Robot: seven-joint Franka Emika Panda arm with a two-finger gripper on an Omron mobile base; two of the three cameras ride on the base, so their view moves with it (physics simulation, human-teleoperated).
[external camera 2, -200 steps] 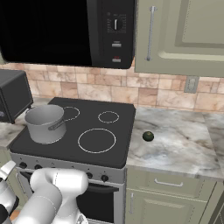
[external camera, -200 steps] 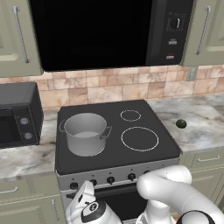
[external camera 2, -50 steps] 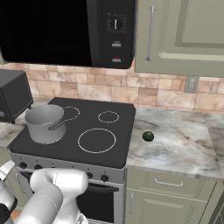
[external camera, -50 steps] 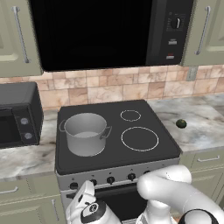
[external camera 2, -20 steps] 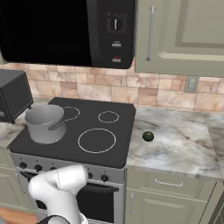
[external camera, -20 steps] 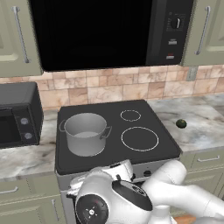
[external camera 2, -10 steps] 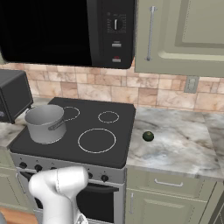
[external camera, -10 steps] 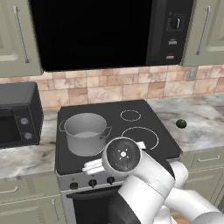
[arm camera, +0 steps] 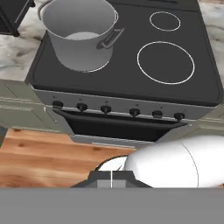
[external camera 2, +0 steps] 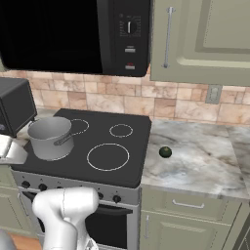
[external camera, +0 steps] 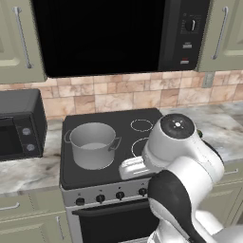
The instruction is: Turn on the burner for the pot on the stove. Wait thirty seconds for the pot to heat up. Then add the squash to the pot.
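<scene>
**Q:** Fingers: released, clenched, or grasping?

**A:** Cannot tell. The gripper (external camera: 127,170) appears in the left base view as a pale housing projecting leftward from the arm, level with the front edge of the stove (external camera: 114,189). Its fingertips cannot be made out there. No object is seen in its grasp.

**Q:** Position of the pot?

**A:** The pot (external camera: 93,144) stands upright on the front-left zone of the black glass top. It has no lid, and one loop handle points toward the middle of the stove. The burner lies under the pot's base and is covered by it. In the hand view the pot (arm camera: 81,33) sits at upper left.

**Q:** Position of the squash?

**A:** The squash (external camera 2: 165,152) rests on the marble counter (external camera 2: 205,171), just beside the stove's right edge. It is well apart from the pot and from the gripper.

**Q:** Other cooking zones?

**A:** The large white ring (arm camera: 166,62) is at front right and the small white ring (arm camera: 165,20) is behind it. Both are uncovered.

**Q:** Controls?

**A:** A row of six black knobs (arm camera: 106,109) runs along the silver front panel above the oven door. Nothing touches them. Their settings cannot be read.

**Q:** Surroundings?

**A:** A toaster oven (external camera: 19,126) stands on the counter left of the stove. A microwave (external camera: 118,33) hangs above it.
</scene>
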